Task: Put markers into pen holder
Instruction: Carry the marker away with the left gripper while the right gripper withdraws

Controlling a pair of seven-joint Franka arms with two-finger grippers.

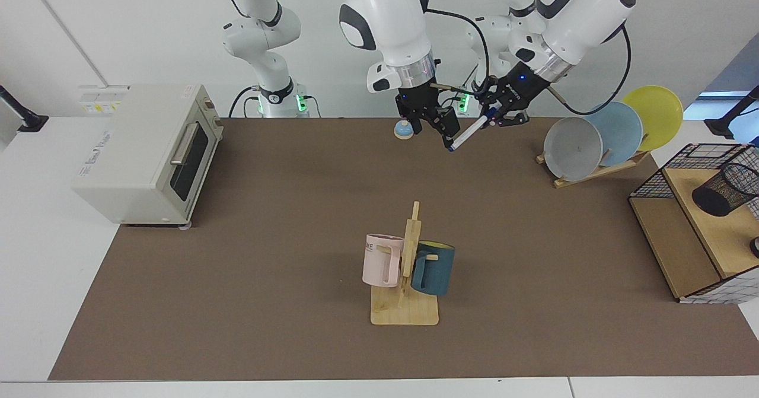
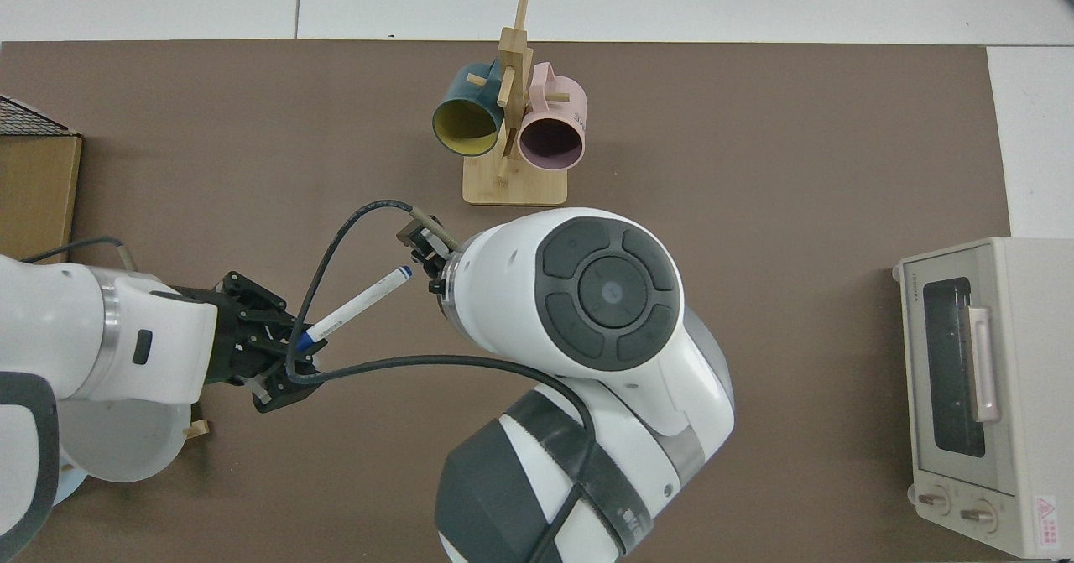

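The marker (image 1: 471,130) is white with a blue cap and hangs slanted above the far side of the mat. My left gripper (image 1: 496,112) is shut on its capped end. From above, the marker (image 2: 357,303) juts out of the left gripper (image 2: 289,349) with its other end free. My right gripper (image 1: 436,126) hovers just beside that free end, open and holding nothing; the arm's own body hides only part of it in the top view. The pen holder (image 1: 726,189), a black mesh cup, lies tilted on the wooden shelf at the facing view's right edge.
A boxy wire rack with wooden shelves (image 1: 676,250) carries the cup. Plates stand in a wooden stand (image 1: 605,137) near the left arm. A mug tree with a pink and a teal mug (image 1: 406,267) stands mid-mat. A toaster oven (image 1: 148,149) and a small bell (image 1: 404,129) sit further off.
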